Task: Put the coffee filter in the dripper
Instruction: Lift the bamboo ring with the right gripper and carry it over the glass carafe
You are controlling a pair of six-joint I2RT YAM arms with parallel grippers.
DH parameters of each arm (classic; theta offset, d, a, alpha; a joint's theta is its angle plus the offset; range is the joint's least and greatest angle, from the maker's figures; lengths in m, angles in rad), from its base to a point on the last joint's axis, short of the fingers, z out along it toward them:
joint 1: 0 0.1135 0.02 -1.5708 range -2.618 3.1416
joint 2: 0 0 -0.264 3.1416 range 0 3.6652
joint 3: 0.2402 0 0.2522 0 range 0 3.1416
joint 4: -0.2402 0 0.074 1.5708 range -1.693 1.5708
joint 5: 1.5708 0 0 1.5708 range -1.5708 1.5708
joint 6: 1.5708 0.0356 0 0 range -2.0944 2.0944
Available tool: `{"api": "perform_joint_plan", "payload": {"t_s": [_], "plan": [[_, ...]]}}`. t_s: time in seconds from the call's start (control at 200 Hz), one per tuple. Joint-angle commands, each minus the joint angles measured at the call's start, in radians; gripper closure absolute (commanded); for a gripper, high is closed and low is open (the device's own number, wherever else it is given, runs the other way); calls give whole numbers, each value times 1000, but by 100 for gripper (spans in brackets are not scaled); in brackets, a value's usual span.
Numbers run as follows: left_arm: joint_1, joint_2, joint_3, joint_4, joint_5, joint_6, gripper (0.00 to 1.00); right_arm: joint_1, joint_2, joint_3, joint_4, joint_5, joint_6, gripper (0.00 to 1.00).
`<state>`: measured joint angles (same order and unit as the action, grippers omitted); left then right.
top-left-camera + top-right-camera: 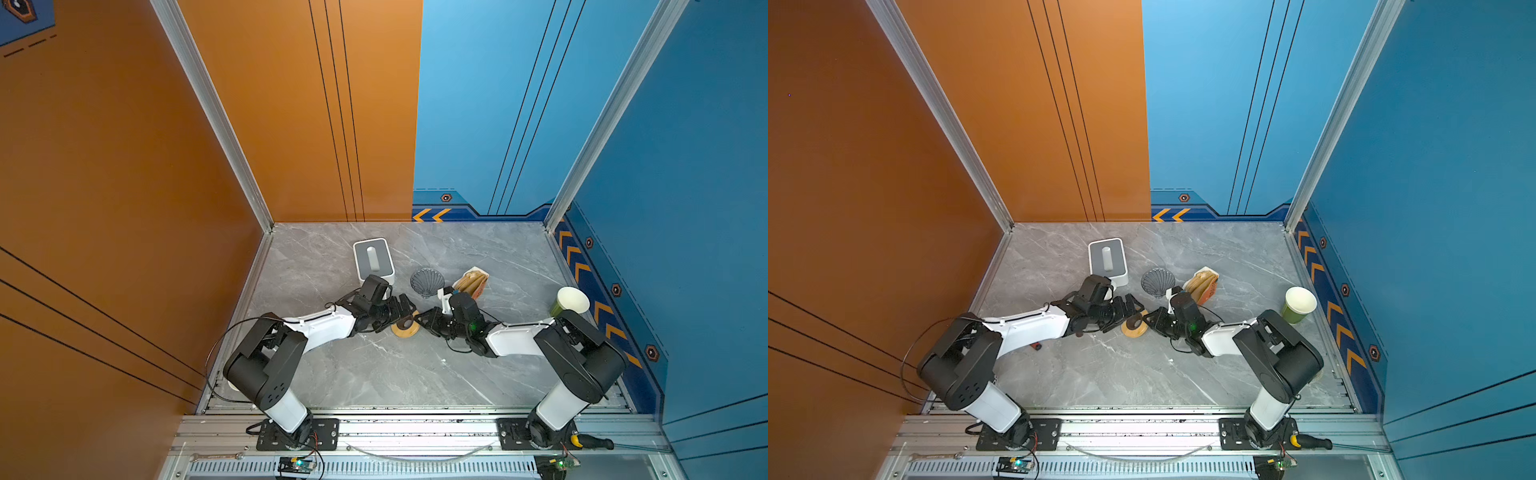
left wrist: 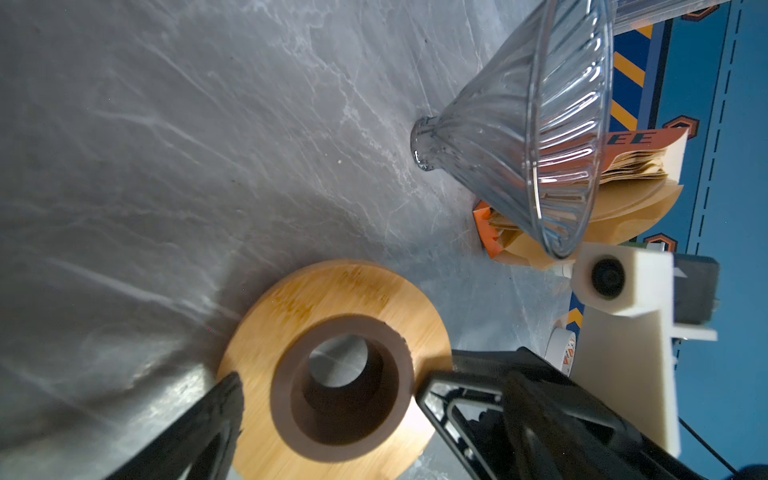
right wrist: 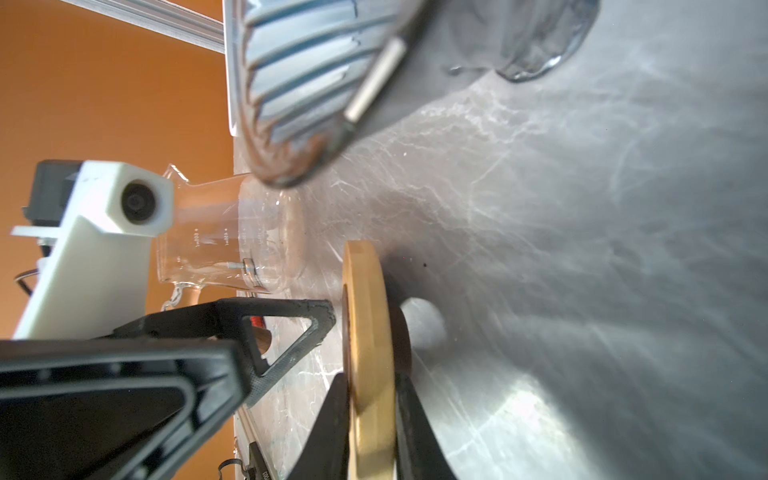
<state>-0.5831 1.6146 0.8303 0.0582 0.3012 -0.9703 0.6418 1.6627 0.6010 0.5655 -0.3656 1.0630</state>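
The dripper [image 1: 427, 281], a dark see-through ribbed cone, stands mouth up at mid-table and also shows in the left wrist view [image 2: 519, 124] and right wrist view [image 3: 299, 83]. Tan coffee filter papers [image 1: 469, 281] sit bunched in an orange and white pack just right of it [image 2: 631, 208]. In front of the dripper, my right gripper [image 3: 372, 382] is shut on the rim of a round wooden ring [image 3: 365, 299]. My left gripper [image 2: 332, 399] is open, with one finger on each side of that ring [image 2: 291, 316]. Both grippers meet at the ring [image 1: 405, 329].
A white and grey box [image 1: 373, 258] stands behind the left arm. A green paper cup [image 1: 571, 301] is near the right wall. A clear glass server [image 3: 232, 241] stands by the left wrist. A tape roll [image 2: 563, 349] lies beyond the right arm.
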Motion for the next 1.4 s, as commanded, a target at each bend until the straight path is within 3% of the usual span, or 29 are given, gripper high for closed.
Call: {"api": "perform_joint_plan", "payload": {"t_s": [0.0, 0.3, 0.486, 0.661, 0.896, 1.106, 1.397], "plan": [[6, -19, -7, 14, 26, -11, 2, 6, -32, 30, -44, 17, -25, 83], [24, -118, 35, -35, 33, -4, 2, 15, -27, 47, -56, 19, -28, 84], [80, -240, 80, -193, 10, 58, 2, 15, -62, 56, -105, 25, -48, 85], [161, -363, 144, -447, -59, 152, 2, 13, -131, 71, -178, 22, -81, 86], [321, -470, 147, -622, -134, 239, 2, 12, -221, 98, -263, 10, -104, 86], [474, -475, 132, -637, -75, 274, 2, 15, -245, 139, -267, -18, -87, 86], [600, -446, 133, -606, 46, 295, 2, 37, -181, 269, -214, -65, -38, 86]]}}
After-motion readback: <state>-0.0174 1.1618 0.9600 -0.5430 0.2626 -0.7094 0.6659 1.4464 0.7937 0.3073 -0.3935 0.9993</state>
